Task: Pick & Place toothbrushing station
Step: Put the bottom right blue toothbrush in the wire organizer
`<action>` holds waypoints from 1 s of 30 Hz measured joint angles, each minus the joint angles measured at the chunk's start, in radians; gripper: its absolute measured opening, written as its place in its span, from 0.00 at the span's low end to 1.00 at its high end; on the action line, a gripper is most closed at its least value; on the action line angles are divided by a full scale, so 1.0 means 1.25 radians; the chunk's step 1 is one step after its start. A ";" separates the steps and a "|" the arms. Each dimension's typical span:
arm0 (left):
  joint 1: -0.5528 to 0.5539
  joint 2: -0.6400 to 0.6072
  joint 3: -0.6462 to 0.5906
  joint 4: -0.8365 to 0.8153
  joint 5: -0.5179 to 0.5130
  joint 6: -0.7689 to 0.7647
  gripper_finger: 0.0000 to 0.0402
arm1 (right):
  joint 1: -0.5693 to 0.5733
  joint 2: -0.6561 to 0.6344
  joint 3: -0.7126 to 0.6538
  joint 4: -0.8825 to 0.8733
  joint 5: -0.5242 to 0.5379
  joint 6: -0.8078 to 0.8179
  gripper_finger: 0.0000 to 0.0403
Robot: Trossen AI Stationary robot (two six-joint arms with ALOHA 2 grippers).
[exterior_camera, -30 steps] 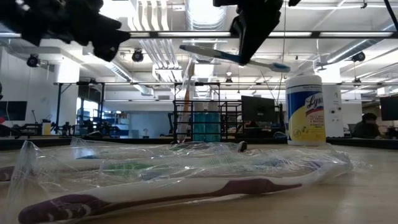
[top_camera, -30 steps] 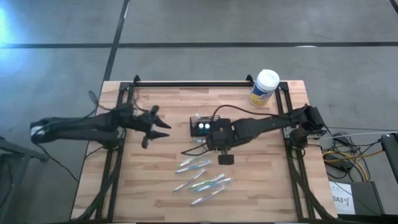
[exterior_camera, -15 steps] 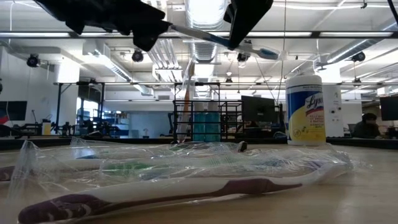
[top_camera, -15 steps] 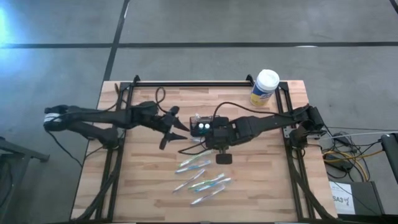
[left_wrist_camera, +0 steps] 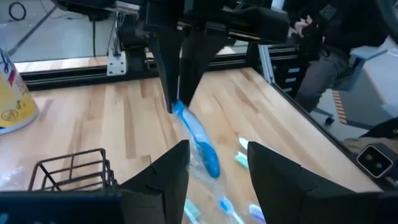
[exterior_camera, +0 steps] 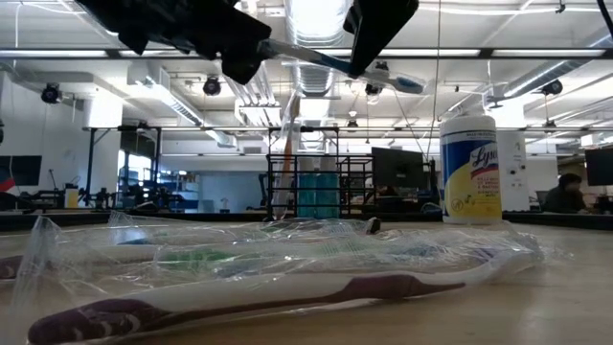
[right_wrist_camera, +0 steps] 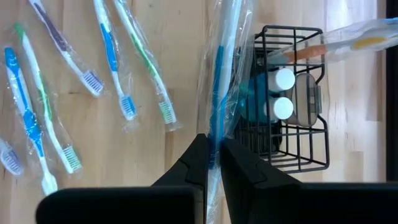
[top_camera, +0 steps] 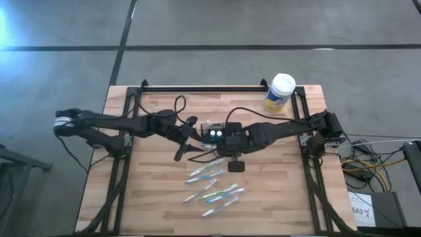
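The black mesh caddy (top_camera: 212, 133) stands on the table's middle; in the right wrist view (right_wrist_camera: 287, 106) it holds two white-capped blue bottles and a wrapped orange toothbrush. My right gripper (top_camera: 223, 150) hangs next to it, shut on a wrapped blue toothbrush (right_wrist_camera: 219, 68). My left gripper (left_wrist_camera: 217, 180) is open. Its fingers stand on either side of that toothbrush's handle end (left_wrist_camera: 208, 158), and I see no touch. Several wrapped toothbrushes (top_camera: 214, 187) lie on the table nearer the front. My right gripper pinches the wrapped blue toothbrush between its two fingers at about mid-length (right_wrist_camera: 215, 127). The fingers come from above, pointing down, and lie across it (left_wrist_camera: 180, 74). The toothbrush is lifted clear and tilted, its head end (exterior_camera: 407, 83) lower.
A white-lidded, yellow-labelled canister (top_camera: 280, 92) stands at the table's far right corner. Black frame rails (top_camera: 204, 87) run along the far edge and both sides. A person sits beyond the table (left_wrist_camera: 336, 56).
My left gripper has moved toward the table's right edge, up to the handle end of the toothbrush in my right gripper, and it stays open. My right gripper has risen a little with the toothbrush.
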 joint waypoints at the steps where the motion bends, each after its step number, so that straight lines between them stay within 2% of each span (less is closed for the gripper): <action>1: 0.000 0.004 0.004 0.001 -0.002 0.000 0.41 | 0.000 0.000 0.000 0.001 0.000 0.000 0.05; 9: -0.001 0.023 0.014 0.004 -0.008 0.002 0.37 | 0.000 0.000 0.000 0.007 0.000 -0.004 0.05; 24: 0.000 0.027 0.013 0.016 -0.018 0.024 0.06 | 0.000 0.000 -0.001 0.013 -0.001 -0.005 0.05; 30: 0.000 0.027 0.013 0.016 -0.028 0.025 0.06 | 0.000 0.000 -0.001 0.013 0.008 -0.007 0.05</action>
